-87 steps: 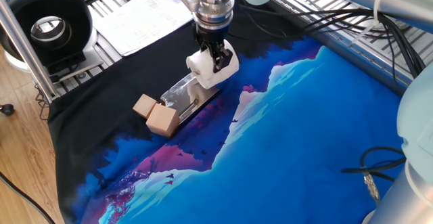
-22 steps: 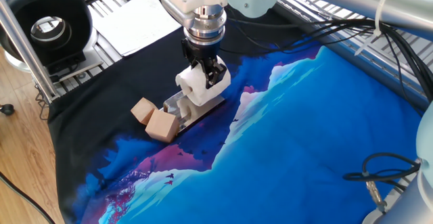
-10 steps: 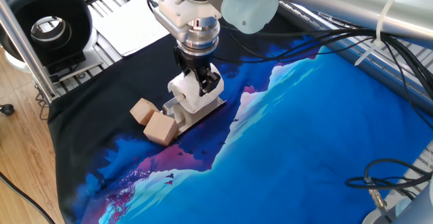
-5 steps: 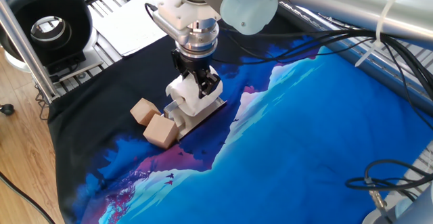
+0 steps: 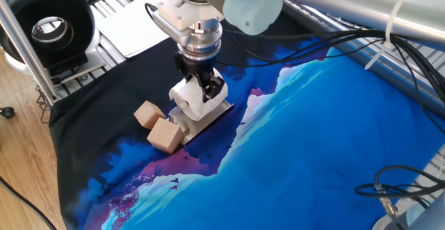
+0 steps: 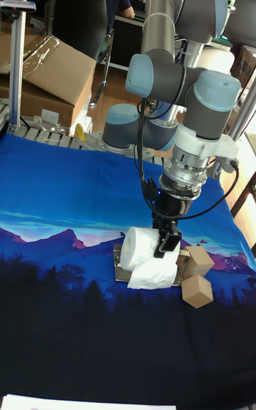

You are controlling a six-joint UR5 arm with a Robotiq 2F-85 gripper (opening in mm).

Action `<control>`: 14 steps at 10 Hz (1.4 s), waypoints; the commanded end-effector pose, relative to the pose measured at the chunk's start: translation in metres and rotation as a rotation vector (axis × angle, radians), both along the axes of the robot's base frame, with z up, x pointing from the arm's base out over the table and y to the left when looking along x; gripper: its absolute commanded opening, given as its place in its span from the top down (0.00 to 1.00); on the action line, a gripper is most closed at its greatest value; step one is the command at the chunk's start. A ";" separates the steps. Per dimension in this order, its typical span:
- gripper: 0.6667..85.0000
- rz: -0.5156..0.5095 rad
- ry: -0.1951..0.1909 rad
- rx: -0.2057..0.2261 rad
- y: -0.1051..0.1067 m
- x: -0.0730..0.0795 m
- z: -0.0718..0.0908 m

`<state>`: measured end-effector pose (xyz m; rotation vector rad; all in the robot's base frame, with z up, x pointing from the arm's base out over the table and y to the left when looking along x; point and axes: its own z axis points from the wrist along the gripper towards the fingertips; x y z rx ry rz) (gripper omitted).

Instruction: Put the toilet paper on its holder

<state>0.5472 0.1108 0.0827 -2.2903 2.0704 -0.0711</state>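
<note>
The white toilet paper [image 5: 189, 96] [image 6: 140, 248] hangs low over the holder's silver plate [image 5: 208, 119] [image 6: 119, 270], with a loose tail of paper drooping onto it. My gripper [image 5: 199, 89] [image 6: 168, 240] is shut on the toilet paper, its black fingers clamped around the roll's middle. The roll lies sideways along the plate. The holder's wire bar shows at the roll's end beside the two tan wooden cubes.
A black round spool [image 5: 49, 23] stands at the back left by a metal post. White printed sheets [image 5: 142, 18] lie behind the holder. Cables [image 5: 389, 181] trail at the right edge. A blue and black cloth [image 5: 299, 146] covers the table.
Over the frames, the gripper has carried the roll down and leftward along the plate toward the wooden cubes. In the last half second it shifted only slightly.
</note>
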 end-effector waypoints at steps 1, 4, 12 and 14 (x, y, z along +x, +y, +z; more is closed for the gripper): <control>0.38 0.001 -0.006 0.007 0.006 0.002 0.001; 0.38 -0.005 -0.013 0.012 0.013 0.002 -0.004; 0.35 -0.035 -0.021 0.005 0.022 -0.002 -0.002; 0.08 -0.022 -0.047 0.038 0.032 0.005 -0.002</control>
